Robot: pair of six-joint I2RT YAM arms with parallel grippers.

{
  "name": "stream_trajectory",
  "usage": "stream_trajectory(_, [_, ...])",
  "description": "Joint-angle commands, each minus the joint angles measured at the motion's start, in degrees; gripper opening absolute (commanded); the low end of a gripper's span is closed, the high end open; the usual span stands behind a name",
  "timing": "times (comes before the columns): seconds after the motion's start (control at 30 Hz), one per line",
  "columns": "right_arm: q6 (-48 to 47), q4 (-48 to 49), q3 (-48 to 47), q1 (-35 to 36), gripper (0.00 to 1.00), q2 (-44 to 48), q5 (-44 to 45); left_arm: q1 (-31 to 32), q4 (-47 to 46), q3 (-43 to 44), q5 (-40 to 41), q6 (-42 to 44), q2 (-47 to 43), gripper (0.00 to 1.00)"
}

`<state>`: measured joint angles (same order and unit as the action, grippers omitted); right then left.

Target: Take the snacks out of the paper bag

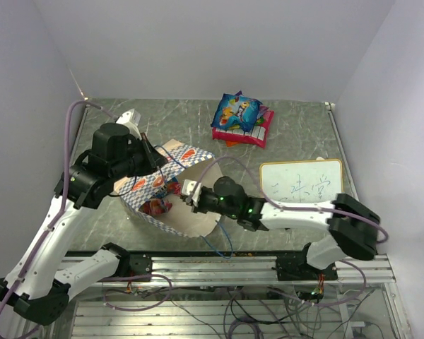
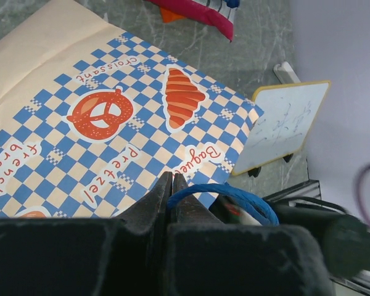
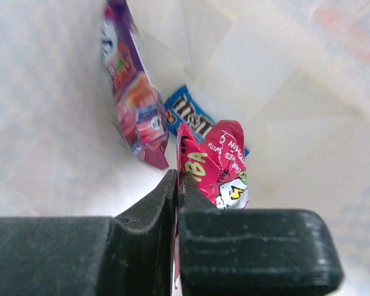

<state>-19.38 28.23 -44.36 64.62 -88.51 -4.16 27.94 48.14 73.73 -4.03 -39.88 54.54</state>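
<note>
Right jaws pinching red packet (image 3: 214, 161), left jaws clamping paper bag (image 2: 135, 132) handle

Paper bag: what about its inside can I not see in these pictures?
- Top view: the right gripper and the bag wall hide most of the inside.
- Right wrist: the blue packet is half hidden behind the red packet.
- Left wrist: only the bag's outside shows.

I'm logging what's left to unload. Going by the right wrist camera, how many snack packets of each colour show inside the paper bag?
purple packet: 1
blue packet: 1
red packet: 1
Total: 3 showing inside the paper bag
</note>
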Motion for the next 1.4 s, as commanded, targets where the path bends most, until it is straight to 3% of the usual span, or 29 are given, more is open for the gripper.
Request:
stream_trajectory(0.0, [-1.8,-7.6,0.1,-1.0,0.00,10.4,-8.1,0.0,-2.9,1.1,3.8,0.1,1.2,0.07])
stream_trajectory(0.17, [-2.7,-17.5,0.4,-1.6,0.00,23.2,-8.2,-0.1,-5.9,-1.4,4.3,-1.2,0.0,0.07])
stream_trajectory(0.37, [-4.9,-28.1,-6.3,-4.0,0.00,30.5,-4.1,-0.1,-5.4,-1.3,4.2,-1.6,1.0,0.07])
stream_trajectory(0.57, [-5.7,-24.7,-11.8,-7.9,0.00,33.6,11.9,-0.1,-4.3,-0.3,4.6,-0.7,3.4,0.07])
stream_trajectory(0.73, [-5.9,-22.0,-17.0,-16.7,0.00,27.7,17.6,-0.1,-4.4,0.1,3.6,-0.1,3.9,0.07])
stream_trajectory(0.97, [-1.1,-33.7,-33.1,-30.5,0.00,9.3,12.5,-0.1,-4.5,1.4,2.4,0.7,5.9,0.07])
stream_trajectory(1.17, [-6.1,-35.0,-41.6,-32.5,0.00,-3.3,16.0,-0.1,-2.4,3.5,1.2,1.9,8.6,0.07])
stream_trajectory(1.37, [-5.9,-39.1,-45.3,-32.6,0.00,-8.8,13.7,-0.1,-0.7,5.9,3.6,3.6,8.7,0.07])
